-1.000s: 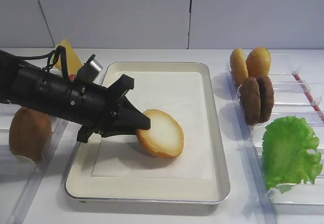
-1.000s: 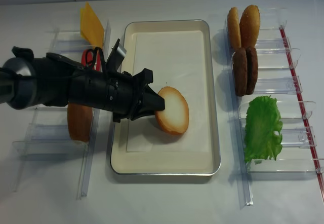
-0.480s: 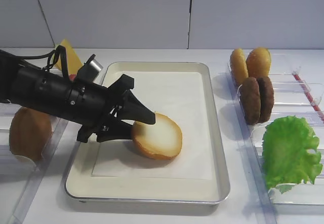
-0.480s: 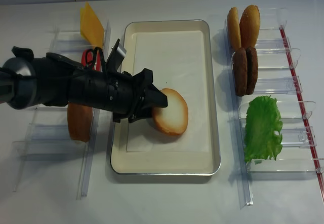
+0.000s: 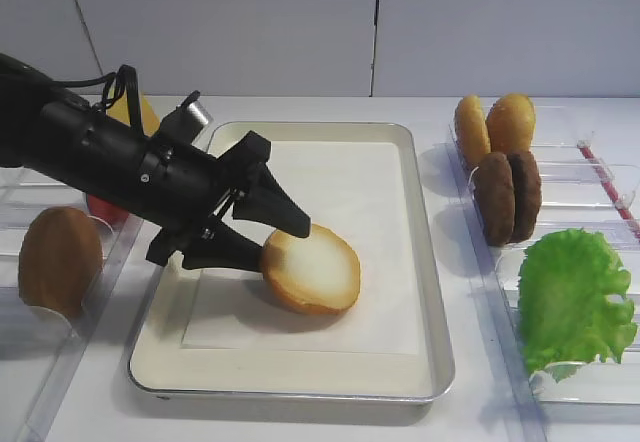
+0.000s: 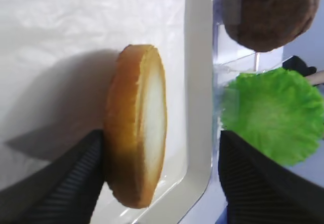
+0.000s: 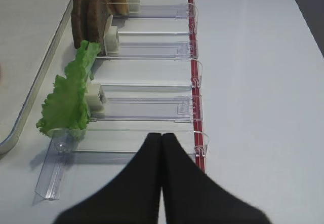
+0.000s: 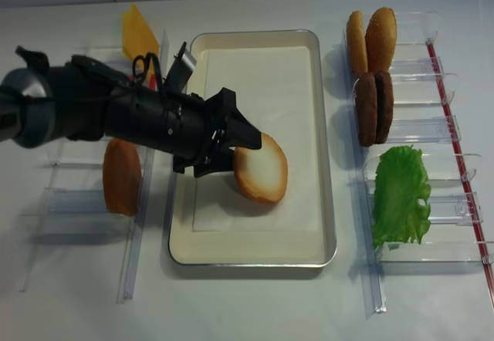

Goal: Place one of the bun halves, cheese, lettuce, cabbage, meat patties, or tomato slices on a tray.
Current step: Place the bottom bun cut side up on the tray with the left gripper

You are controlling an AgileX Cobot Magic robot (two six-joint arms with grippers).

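The bun half [image 5: 310, 270] [image 8: 262, 173] rests tilted on the paper liner of the tray [image 5: 430, 262] [image 8: 328, 163], pale cut face up. My left gripper [image 5: 278, 245] [image 8: 238, 156] [image 6: 162, 135] is open around its left edge. One finger [image 6: 76, 183] touches the brown underside; the other stands apart. The right gripper [image 7: 162, 135] is shut and empty, near the lettuce [image 7: 68, 102] [image 5: 575, 297]. The meat patties [image 5: 508, 197] [image 8: 374, 108] stand in a right rack. The cheese [image 8: 139, 36] stands at the back left. A red tomato slice [image 5: 103, 207] peeks from behind the left arm. Cabbage is out of view.
Clear plastic racks [image 8: 432, 133] flank the tray on both sides. An all-brown domed bun half [image 5: 60, 260] [image 8: 122, 177] sits in the left rack. Two golden-orange buns [image 5: 495, 122] [image 8: 370, 40] stand at the back right. A red strip [image 7: 195, 82] runs along the right racks.
My left gripper has opened and let go of the bun half, which settled lower onto the liner. The left arm has risen a little. The right side has not changed.
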